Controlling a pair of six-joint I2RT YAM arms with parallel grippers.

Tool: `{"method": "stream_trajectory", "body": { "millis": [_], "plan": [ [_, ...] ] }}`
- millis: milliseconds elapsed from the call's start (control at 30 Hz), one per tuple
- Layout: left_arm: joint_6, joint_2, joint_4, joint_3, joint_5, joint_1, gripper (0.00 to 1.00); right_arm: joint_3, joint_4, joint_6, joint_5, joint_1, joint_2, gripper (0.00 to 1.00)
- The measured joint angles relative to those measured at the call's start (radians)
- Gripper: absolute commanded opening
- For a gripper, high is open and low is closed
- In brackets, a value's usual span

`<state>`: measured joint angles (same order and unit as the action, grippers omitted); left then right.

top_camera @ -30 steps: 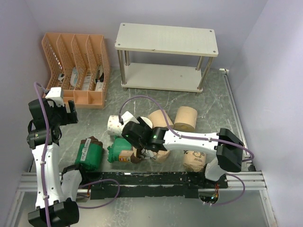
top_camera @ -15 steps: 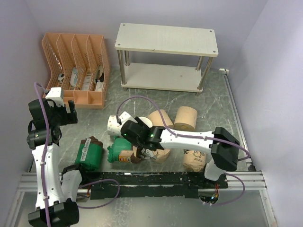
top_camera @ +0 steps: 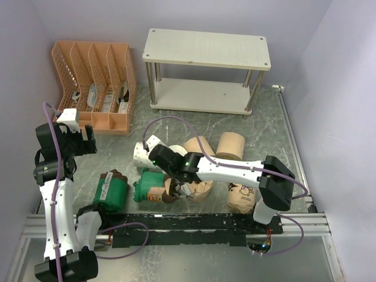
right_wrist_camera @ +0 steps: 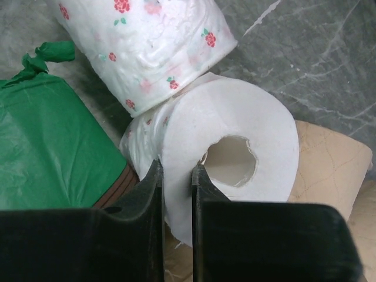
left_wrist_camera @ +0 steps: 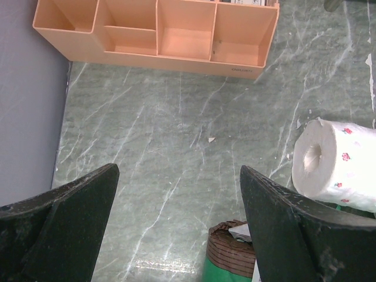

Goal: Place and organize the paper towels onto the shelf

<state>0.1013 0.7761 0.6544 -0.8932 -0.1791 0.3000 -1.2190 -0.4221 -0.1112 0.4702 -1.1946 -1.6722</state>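
My right gripper [right_wrist_camera: 175, 167] is shut on the wall of a white paper towel roll [right_wrist_camera: 235, 147], one finger at its outer side and one near the core hole. That roll lies against a second white roll with red specks [right_wrist_camera: 147, 47], a green-wrapped roll [right_wrist_camera: 53, 147] and a tan one [right_wrist_camera: 329, 170]. From above, the right gripper [top_camera: 176, 189] sits in the cluster of rolls mid-table. Two tan rolls [top_camera: 230, 147] stand behind it and a brown printed roll [top_camera: 242, 198] stands to its right. The shelf [top_camera: 207, 50] stands at the back. My left gripper [left_wrist_camera: 179, 169] is open and holds nothing.
An orange file organizer [top_camera: 94, 82] stands at the back left, close to my raised left arm. Another green-wrapped roll [top_camera: 111, 191] lies near the left arm's base. The black rail [top_camera: 194, 226] runs along the near edge.
The right gripper's fingers have closed onto the white roll's wall, and the right arm has shifted slightly to the left. The left arm has not moved.
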Motion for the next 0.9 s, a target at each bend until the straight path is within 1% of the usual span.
{"method": "stream_trajectory", "body": {
  "millis": [233, 400, 533, 767, 900],
  "plan": [
    [0.0, 0.0, 0.0, 0.0, 0.0, -0.002, 0.95, 0.003, -0.076, -0.008, -0.06, 0.039, 0.058, 0.0],
    [0.001, 0.0, 0.0, 0.0, 0.0, -0.003, 0.95, -0.029, -0.167, -0.01, -0.033, 0.043, 0.09, 0.0],
    [0.001, 0.0, 0.0, 0.0, 0.0, -0.003, 0.95, -0.155, -0.262, 0.006, 0.019, 0.043, 0.09, 0.0],
    [0.0, 0.0, 0.0, 0.0, 0.0, -0.016, 0.95, -0.412, -0.378, 0.054, 0.169, 0.062, 0.087, 0.0],
    [0.0, 0.0, 0.0, 0.0, 0.001, -0.031, 0.95, -0.591, -0.502, 0.067, 0.228, 0.123, 0.038, 0.0]
  ]
}}
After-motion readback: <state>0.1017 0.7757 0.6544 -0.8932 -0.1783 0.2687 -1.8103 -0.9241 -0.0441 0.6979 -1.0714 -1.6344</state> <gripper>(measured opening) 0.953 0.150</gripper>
